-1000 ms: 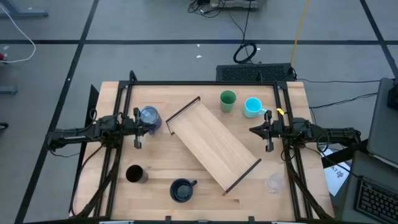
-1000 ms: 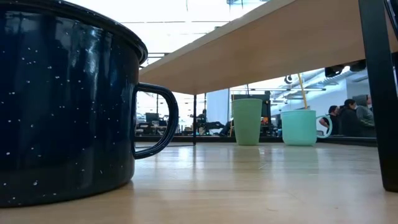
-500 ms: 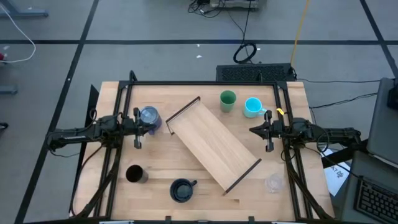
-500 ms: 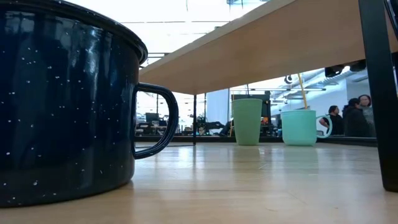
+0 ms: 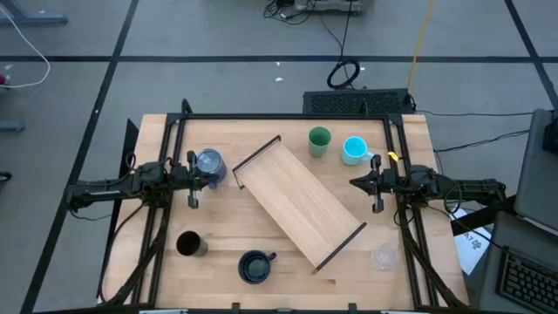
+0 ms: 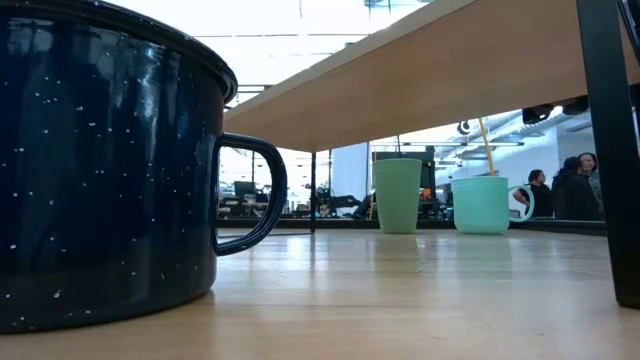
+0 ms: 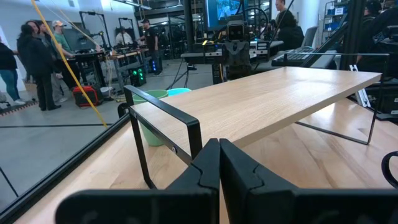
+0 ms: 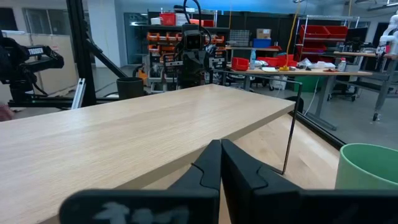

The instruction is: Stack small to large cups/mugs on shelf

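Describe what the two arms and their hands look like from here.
Both arms are dark, slim and made of jointed segments. The left hand and right hand each end in two matte black fingers with stepped, angular inner edges. A small yellow marking sits by the right arm.

Around the wooden table (image 5: 410,139) lies a grey floor (image 5: 218,35) crossed by dark lines, with black cables (image 5: 344,70) and a yellow cord (image 5: 422,35) trailing over it. Beyond stand workbenches (image 8: 292,73), red bins (image 8: 323,31) on shelving, and several people (image 7: 37,62) under bright ceiling light.

The shelf (image 5: 300,202) lies diagonally mid-table (image 5: 418,131), cups scattered around it.
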Controlling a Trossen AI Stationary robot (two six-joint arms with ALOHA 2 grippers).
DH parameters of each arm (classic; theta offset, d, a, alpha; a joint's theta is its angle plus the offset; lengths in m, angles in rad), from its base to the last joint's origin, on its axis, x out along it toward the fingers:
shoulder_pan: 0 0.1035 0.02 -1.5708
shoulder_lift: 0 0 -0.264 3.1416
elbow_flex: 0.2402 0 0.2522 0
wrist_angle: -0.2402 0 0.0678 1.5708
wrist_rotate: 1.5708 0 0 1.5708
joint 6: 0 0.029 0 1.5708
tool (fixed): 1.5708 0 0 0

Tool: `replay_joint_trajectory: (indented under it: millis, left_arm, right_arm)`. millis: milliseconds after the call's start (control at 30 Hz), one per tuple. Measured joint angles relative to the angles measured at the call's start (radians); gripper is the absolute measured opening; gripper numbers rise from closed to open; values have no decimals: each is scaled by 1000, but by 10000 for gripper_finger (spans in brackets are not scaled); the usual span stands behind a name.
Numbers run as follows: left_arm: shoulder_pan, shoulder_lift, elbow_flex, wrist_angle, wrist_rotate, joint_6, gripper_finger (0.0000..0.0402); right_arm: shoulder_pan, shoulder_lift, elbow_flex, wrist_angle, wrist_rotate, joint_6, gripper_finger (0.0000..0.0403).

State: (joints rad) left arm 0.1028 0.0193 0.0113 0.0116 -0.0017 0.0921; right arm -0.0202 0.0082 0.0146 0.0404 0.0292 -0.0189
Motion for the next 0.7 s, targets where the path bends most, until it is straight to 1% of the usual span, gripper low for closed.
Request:
replay_joint_trajectory:
  millis: [700]
  left_arm:
    - [0,0,0,0,0,0,5]
  right_arm:
    - [0,0,0,10,1,-13,0]
